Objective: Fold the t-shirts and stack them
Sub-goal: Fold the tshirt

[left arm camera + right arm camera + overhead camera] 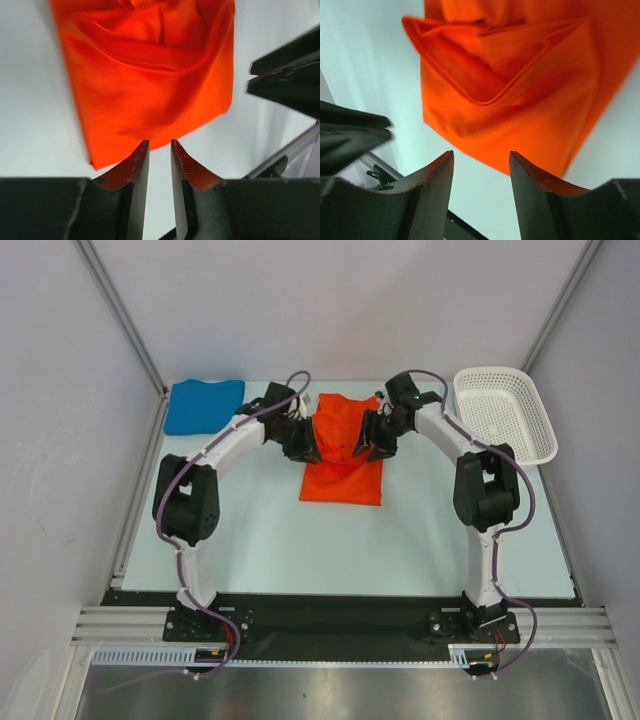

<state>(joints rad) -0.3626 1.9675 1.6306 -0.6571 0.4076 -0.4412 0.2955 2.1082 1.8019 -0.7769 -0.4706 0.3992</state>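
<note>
The orange-red t-shirt (343, 472) lies partly folded in the middle of the table, with creased folds at its far end. The blue t-shirt (203, 405) lies folded at the far left corner. My left gripper (313, 447) hovers at the orange shirt's left edge. In the left wrist view (160, 145) its jaws stand a narrow gap apart with nothing between them, just off the shirt's (150, 75) edge. My right gripper (368, 447) hovers at the shirt's right edge. In the right wrist view (481, 156) it is open and empty, above the shirt (520, 100).
A white perforated basket (505, 415) stands at the far right corner. Grey walls and metal frame posts enclose the table (260, 540). The other arm's gripper shows at the edge of each wrist view.
</note>
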